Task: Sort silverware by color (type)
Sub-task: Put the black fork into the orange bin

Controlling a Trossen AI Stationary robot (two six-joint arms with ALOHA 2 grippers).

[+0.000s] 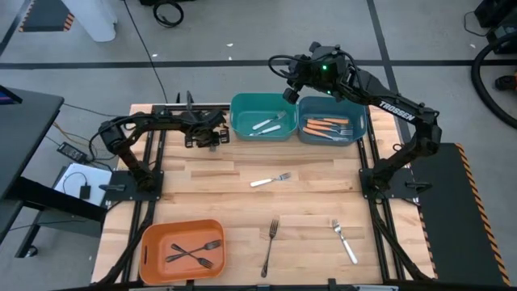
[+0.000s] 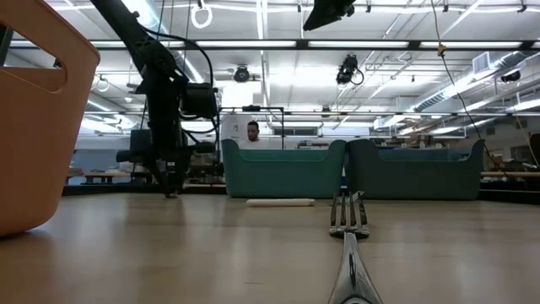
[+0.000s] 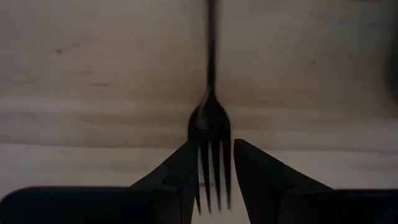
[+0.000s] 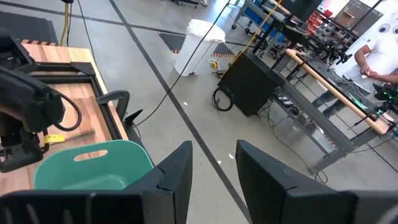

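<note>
Left gripper (image 3: 216, 180) over the wooden table (image 1: 210, 182), at the upper left of the board in the high view, just left of the teal bin (image 1: 239, 103). Its fingers stand a little apart and straddle the tines of a black fork (image 3: 211, 124). A thin strip of table shows beside the outer tines, so by the look of it nothing is clamped yet. In the left wrist view the fork's long axis runs straight up the frame. The head sits low in the frame between the fingertips and the handle leads away toward the top edge. The axis therefore crosses the closing line of the fingers squarely, and a plain squeeze should catch the head. Two other black forks lie in the orange bin (image 1: 153, 234) at the lower left of the high view, on the left arm's side. The right gripper (image 4: 214, 180) hangs high over the teal bin at upper centre, its fingers parted and empty. Three forks lie loose on the board: a white-handled fork (image 1: 271, 179) at centre, a dark fork (image 1: 271, 246) and a pale fork (image 1: 343, 241) near the lower edge.
</note>
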